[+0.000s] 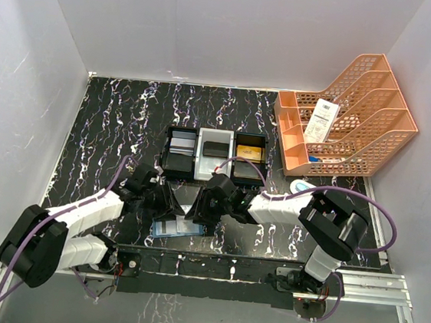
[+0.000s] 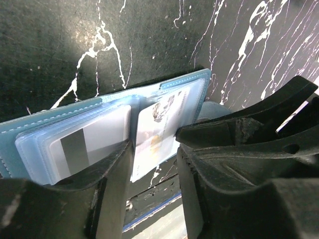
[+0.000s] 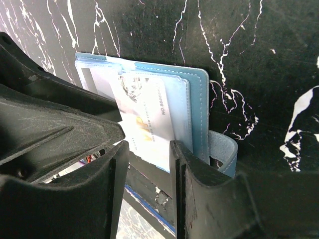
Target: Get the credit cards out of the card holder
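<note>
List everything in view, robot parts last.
table: one, black, white-marbled, under everything
tray: one, black-and-white, three compartments, mid-table
greyish card: one, tray's left compartment
black card: one, middle compartment
gold card: one, right compartment
file rack: one, orange, back right
paper slip: one, white, barcoded, in the rack
oval case: one, white and light blue, near the rack
card holder: one, teal-blue, open, near edge
striped card: one, pale, grey stripe, in the holder's pocket
pale card: one, printed, poking from the holder
left tool: one, black, fingers straddling the pale card
right tool: one, black, straddling it too; grip unclear
</note>
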You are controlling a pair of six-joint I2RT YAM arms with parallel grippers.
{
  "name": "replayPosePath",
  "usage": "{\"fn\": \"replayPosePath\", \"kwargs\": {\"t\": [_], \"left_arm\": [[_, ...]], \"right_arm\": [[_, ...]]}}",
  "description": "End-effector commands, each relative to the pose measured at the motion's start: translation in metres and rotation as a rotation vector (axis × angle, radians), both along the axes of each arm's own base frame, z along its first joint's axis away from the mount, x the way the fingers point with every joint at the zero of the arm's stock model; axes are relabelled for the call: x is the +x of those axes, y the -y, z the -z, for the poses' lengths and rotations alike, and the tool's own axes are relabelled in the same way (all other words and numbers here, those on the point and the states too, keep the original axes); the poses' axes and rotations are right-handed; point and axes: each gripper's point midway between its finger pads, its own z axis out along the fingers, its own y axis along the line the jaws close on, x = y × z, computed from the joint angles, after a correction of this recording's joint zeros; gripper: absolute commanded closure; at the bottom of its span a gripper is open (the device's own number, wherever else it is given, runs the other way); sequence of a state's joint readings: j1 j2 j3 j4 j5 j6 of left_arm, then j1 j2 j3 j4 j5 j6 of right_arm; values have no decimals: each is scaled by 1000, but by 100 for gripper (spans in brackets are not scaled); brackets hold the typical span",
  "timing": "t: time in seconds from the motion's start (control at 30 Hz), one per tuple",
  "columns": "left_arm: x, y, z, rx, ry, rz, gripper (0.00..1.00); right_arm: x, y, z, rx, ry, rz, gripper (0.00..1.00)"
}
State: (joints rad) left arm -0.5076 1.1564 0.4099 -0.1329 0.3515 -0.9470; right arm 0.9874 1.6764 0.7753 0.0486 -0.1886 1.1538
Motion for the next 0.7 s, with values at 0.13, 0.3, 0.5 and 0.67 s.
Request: {"fn": "replayPosePath", "kwargs": {"t": [0.13, 0.3, 0.5, 0.67], "left_arm": [[-16, -15, 15, 44, -27, -33, 63], [-16, -8, 16, -17, -44, -74, 67], [-13, 3, 10, -88, -44, -74, 74], [-15, 0, 11, -75, -46, -89, 78]], "right_arm": [[-5, 27, 35, -129, -34, 31, 63], [-5, 26, 33, -121, -34, 29, 62], [-5, 27, 33, -117, -40, 32, 62], [-5, 28, 34, -116, -42, 30, 62]]}}
